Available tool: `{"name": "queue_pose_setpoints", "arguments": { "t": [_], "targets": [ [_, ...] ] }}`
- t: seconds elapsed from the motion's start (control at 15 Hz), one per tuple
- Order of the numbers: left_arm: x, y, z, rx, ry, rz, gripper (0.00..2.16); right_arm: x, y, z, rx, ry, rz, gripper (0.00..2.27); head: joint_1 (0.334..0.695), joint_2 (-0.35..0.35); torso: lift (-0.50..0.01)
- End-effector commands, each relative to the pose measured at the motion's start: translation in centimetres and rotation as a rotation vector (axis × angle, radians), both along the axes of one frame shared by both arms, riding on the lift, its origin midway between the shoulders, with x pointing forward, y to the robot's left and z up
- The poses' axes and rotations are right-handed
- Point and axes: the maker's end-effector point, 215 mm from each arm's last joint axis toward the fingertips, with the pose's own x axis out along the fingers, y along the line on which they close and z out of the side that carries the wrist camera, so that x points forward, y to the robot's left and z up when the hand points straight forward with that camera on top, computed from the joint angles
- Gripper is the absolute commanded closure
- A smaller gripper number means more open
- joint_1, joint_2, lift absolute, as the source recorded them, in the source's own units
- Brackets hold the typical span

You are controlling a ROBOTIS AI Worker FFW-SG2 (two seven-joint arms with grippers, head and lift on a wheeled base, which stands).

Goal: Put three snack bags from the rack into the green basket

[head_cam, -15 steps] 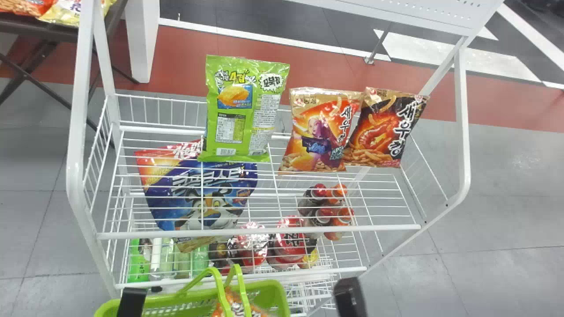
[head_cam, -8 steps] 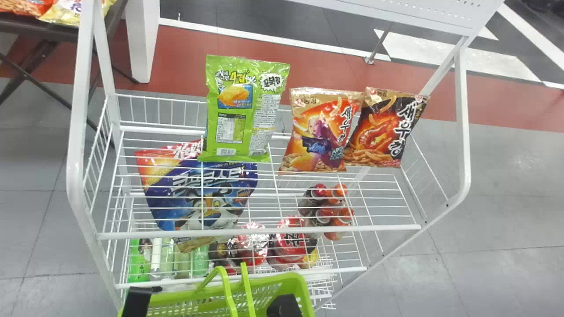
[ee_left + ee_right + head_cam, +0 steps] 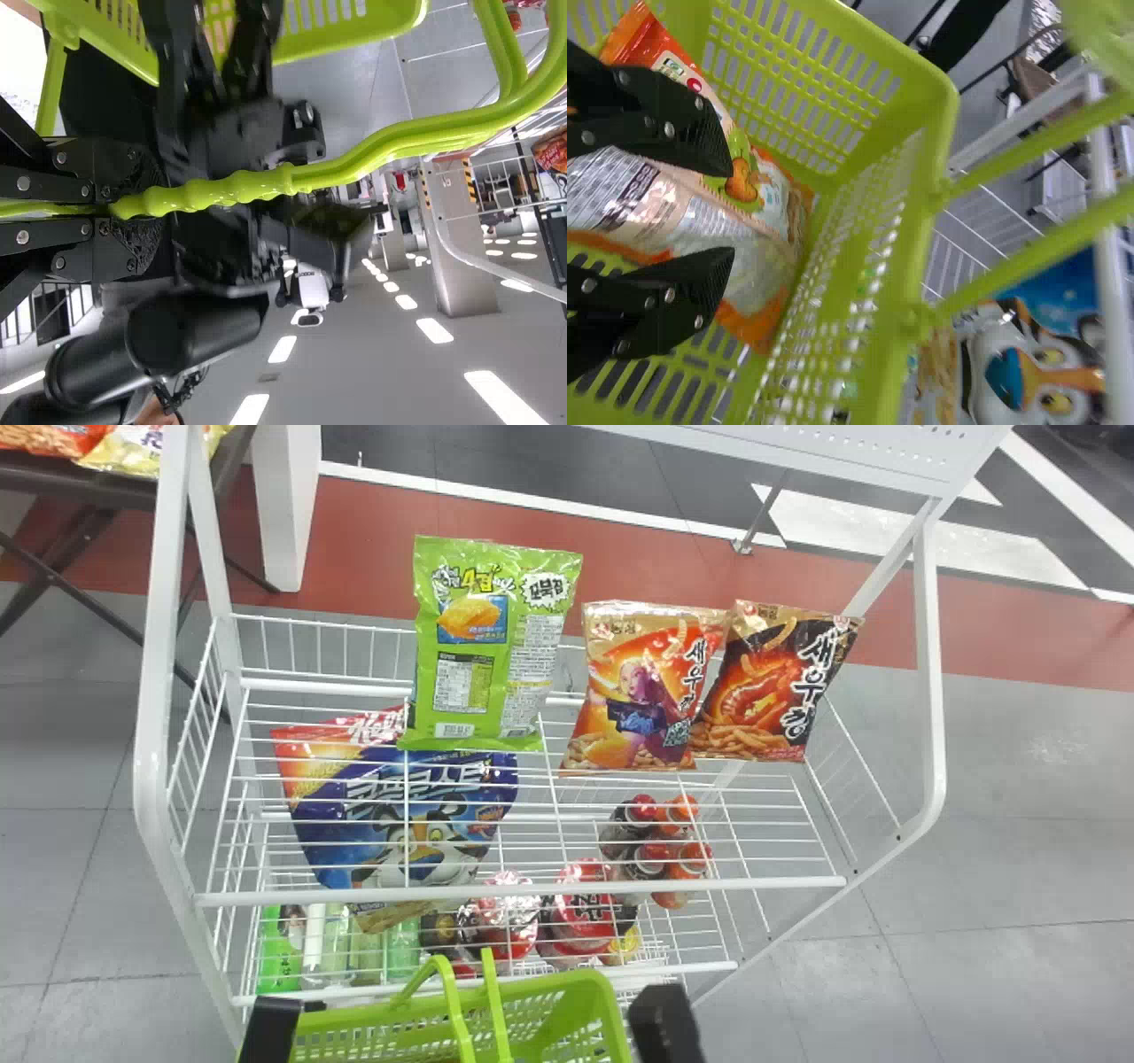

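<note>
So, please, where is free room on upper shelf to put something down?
On the upper shelf, bare wire lies left of the green bag and between the bags and the front rail. It is crowded where the orange bag meets the dark bag.

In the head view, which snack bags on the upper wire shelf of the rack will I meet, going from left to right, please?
Green snack bag, orange snack bag, black-and-orange snack bag.
</note>
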Motion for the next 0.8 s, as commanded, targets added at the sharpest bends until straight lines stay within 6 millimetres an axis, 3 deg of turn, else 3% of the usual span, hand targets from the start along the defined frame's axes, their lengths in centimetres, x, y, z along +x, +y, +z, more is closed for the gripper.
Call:
{"name": "queue_pose_setpoints", "arguments": {
  "t": [0.0,0.2,0.4,0.53,0.73],
  "targets": [
    [0.1,-0.1,0.1,-0.005,-0.001,0.001,1.33,2.3,-2.6,2.9,0.018,-0.062,-0.065,0.05,0.695,-0.35,0.0],
    [0.1,-0.1,0.1,-0.006,0.0,0.001,1.33,8.3,-5.1,9.8,0.082,-0.332,-0.15,0.04,0.695,-0.35,0.0],
    [-0.1,-0.2,0.2,-0.009,0.002,-0.002,1.33,12.7,-6.9,16.6,0.111,-0.593,-0.211,0.06,0.695,-0.35,0.0],
    [-0.2,-0.3,0.2,-0.008,0.002,-0.005,1.33,15.0,-8.2,19.0,0.106,-0.701,-0.267,0.07,0.695,-0.35,0.0],
    [-0.4,-0.4,0.0,-0.002,0.005,-0.01,1.33,19.2,-10.5,20.2,0.087,-0.835,-0.369,0.07,0.695,-0.35,0.0]
  ]
}}
